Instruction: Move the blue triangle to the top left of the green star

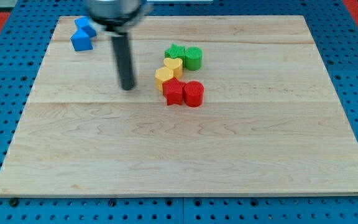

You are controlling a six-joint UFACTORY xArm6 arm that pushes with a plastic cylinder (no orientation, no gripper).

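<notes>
Pale wood surface [185,155] on a blue pegboard, blocks gathered toward the view's top. Two blue blocks at the top left corner, touching: a blue cube [85,26] higher, and just below it the blue triangle [81,41], shape hard to confirm at this size. Green star [175,54] near the top centre, touching a green cylinder [193,57] on the view's right. Below them, a yellow heart [174,65] and a second yellow block [165,78], shape unclear, then a red star [174,91] and a red cylinder [193,94], the whole cluster packed close. No gripper on this arm, so no spread or pinch to report; only a dark rod, with my tip [128,88] resting on bare wood, well apart from the blue pair and left of the yellow and red blocks. Task apparently not yet begun on the triangle. Best approach, as a judgement: circle round to the view's left of the triangle, staying clear of the cube, then push toward the view's right along the top of the surface. Worth keeping the push centred behind the block to avoid spinning it off line. Stop short of the star, up and to its left, without nudging the cluster.
</notes>
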